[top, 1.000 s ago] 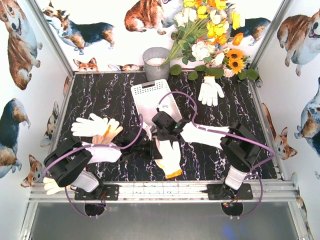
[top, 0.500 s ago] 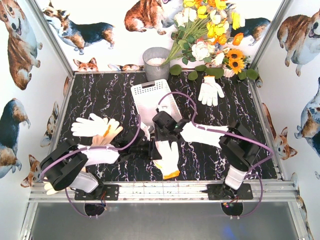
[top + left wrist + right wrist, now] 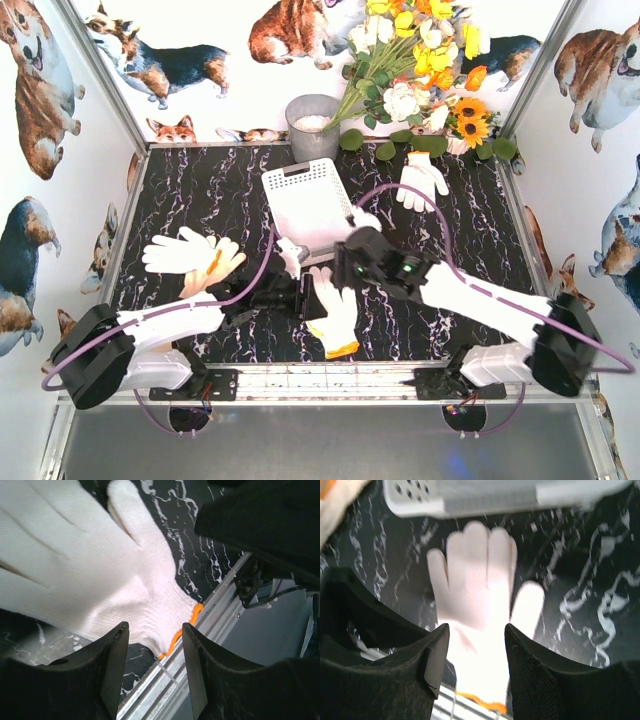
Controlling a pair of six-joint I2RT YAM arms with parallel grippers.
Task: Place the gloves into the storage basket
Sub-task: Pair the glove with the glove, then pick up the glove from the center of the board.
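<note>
A white glove (image 3: 335, 315) with an orange cuff lies flat on the black marble table, fingers pointing to the storage basket (image 3: 305, 200). My left gripper (image 3: 305, 297) is at its left side; in the wrist view the gripper (image 3: 155, 655) is open, and the glove (image 3: 100, 580) lies just past its fingertips, its cuff end level with them. My right gripper (image 3: 345, 270) hovers open over the same glove (image 3: 475, 595), with the basket (image 3: 470, 497) rim beyond. Two more gloves (image 3: 185, 250) lie overlapping at the left. Another glove (image 3: 420, 180) lies at the back right.
A round grey bucket (image 3: 313, 125) stands behind the basket. A bunch of artificial flowers (image 3: 420, 70) fills the back right corner. The metal rail (image 3: 320, 380) runs along the near edge, close to the glove's cuff. Walls close in the table on three sides.
Both grippers have opened and let go of the middle glove, which now lies flat. The right arm has swung out to the right and stretched lower across the table.
</note>
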